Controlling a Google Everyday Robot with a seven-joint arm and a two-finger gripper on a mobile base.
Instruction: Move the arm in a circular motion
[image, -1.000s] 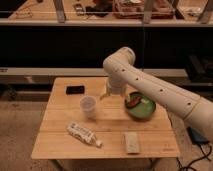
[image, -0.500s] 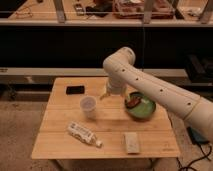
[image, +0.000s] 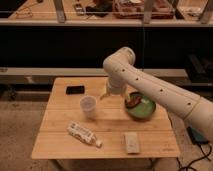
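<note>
Hardly any shift since a second ago: right of translucent white plastic cup (image: 88, 106) on wooden table (image: 60, 145), jaws hanging mid-frame, openness impossible to tell, nothing seen held. Cream-white tubular arm (image: 150, 90) arching over round green bowl (image: 143, 113). Arm holding still, no circular sweep under way.

Arm (image: 150, 86) cream-white, small dark holes dotted along it. Gripper (image: 106, 94) pale cream, at arm tip above table (image: 57, 142), between cup (image: 88, 106) and bowl (image: 147, 111). Table light wood, plank lines. Cup translucent white. Bowl green, brown contents. Flat slab (image: 75, 90) black. Bottle (image: 82, 133) white, dark print. Sponge (image: 131, 142) pale beige.
</note>
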